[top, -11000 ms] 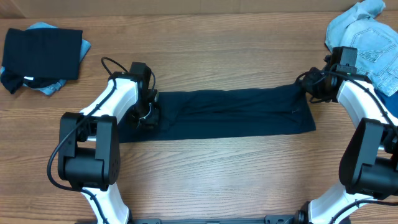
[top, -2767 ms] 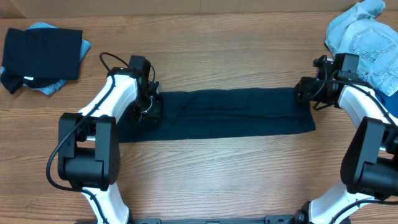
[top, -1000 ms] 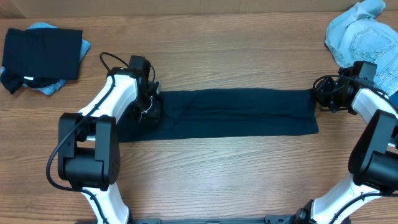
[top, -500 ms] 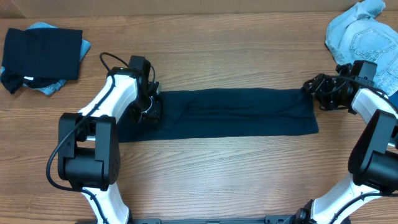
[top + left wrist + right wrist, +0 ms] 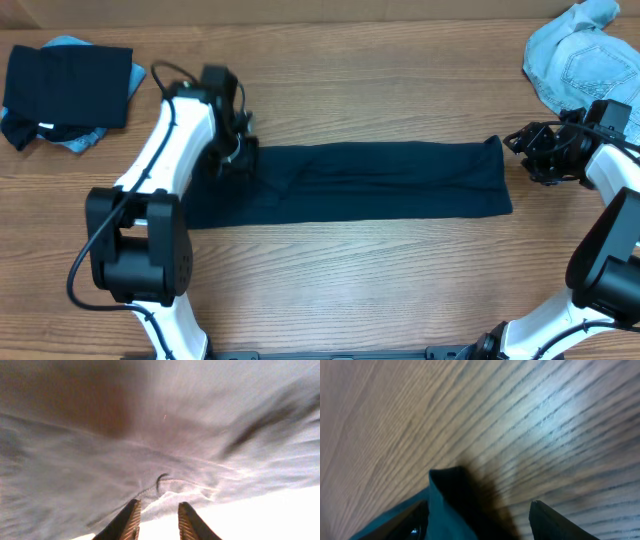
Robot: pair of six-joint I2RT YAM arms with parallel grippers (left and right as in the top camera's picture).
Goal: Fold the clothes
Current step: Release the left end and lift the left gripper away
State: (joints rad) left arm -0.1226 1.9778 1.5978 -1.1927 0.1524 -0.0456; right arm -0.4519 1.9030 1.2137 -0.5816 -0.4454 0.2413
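Far out past the left hand (image 5: 235,155), well clear of it: a folded black piece (image 5: 68,85) on top of a blue one, looks already done.

Left hand is rising off the left end of the navy shirt (image 5: 370,180). In the wrist view its fingers (image 5: 131,521) are only narrowly apart with cloth below the tips. That view is blurred and blown out.

The shirt lies flat on the tabletop (image 5: 350,280) as a long narrow band spanning between the two hands. Its long axis runs left-right, one short end under the left hand and the other pointing at the right hand. There are minor wrinkles near the left end.

Right hand (image 5: 525,158) is just off the shirt's right short end, jaws wide apart, holding nothing. In its wrist view a shirt corner lies between the fingers, not clamped.

Pale denim piece (image 5: 580,60) is beyond the right hand at the tabletop's far corner, unfolded.

My read: lengthwise folds are done and the band is laid out straight, so an end-over-end fold comes next. It needs the right hand to close on that right end and carry it along the long axis toward the left hand, which is lifting away and not anchoring its end.
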